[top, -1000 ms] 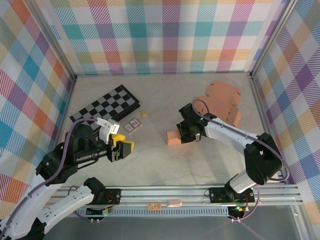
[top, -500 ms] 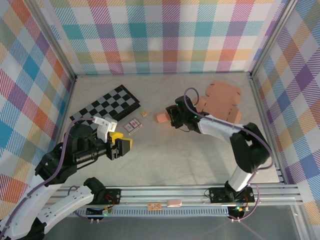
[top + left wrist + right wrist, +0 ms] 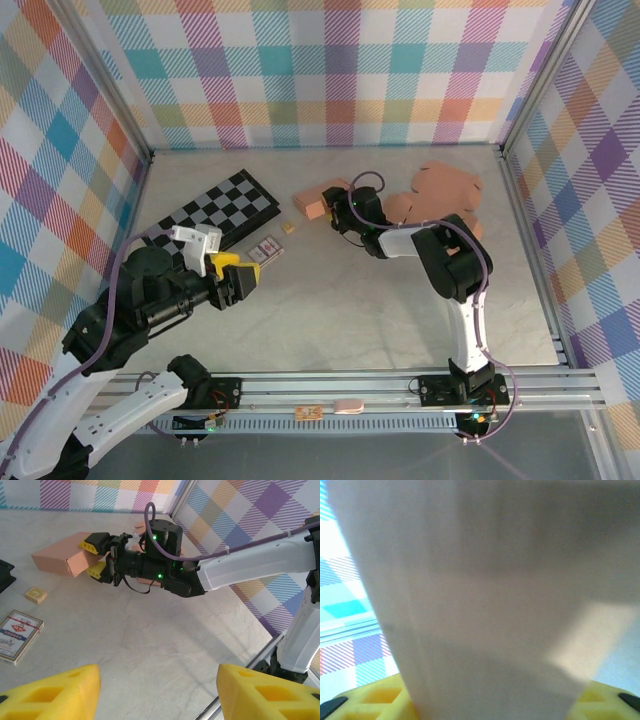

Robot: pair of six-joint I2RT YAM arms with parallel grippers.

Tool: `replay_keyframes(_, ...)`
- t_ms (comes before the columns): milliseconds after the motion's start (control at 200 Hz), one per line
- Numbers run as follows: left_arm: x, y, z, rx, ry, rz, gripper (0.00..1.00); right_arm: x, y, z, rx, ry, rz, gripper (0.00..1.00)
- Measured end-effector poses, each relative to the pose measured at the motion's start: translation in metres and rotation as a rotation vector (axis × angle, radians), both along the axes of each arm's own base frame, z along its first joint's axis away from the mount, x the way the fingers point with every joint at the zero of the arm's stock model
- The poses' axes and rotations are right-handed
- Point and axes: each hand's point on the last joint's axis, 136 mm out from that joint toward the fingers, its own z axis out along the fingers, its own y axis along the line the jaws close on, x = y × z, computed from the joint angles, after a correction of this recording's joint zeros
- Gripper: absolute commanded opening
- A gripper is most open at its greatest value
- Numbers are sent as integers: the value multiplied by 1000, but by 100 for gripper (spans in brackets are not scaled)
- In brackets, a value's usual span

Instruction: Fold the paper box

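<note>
Both jaws of your right gripper [image 3: 91, 557] clamped the paper box [image 3: 55, 559] beside the chessboard [image 3: 213, 210]; left gripper [image 3: 244, 278] hung released. You needed that hold square for creasing.

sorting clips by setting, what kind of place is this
Probably a lab robot test cell: plaid walls on a metal frame, a mounting rail, and props like a chessboard and paper box.

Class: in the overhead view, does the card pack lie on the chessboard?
No, the card pack lies on the table beside the chessboard.
</note>
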Motion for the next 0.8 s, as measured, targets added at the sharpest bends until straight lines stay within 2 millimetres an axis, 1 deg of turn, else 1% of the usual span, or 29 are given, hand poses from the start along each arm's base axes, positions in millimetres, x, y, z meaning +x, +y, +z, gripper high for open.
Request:
replay_keyframes(130,1,1,0,-3,4,9,62,-1,3,-6,9,18,-1,58)
replay_keyframes(270,2,0,1,-8,4,11,62,-4,2,-14,10,62,-8,59)
replay_keyframes(405,4,-1,-1,-3,9,11,62,-10,-1,-32,-28,148,-11,62)
replay_keyframes(485,5,-2,0,-4,8,11,62,-17,-4,-45,-60,204,-16,67)
replay_keyframes(615,6,-3,3,-14,-4,11,62,-23,-9,-41,-89,248,-32,72)
replay_keyframes(800,7,-4,2,-11,0,11,62,-31,-16,-33,-138,311,-45,73)
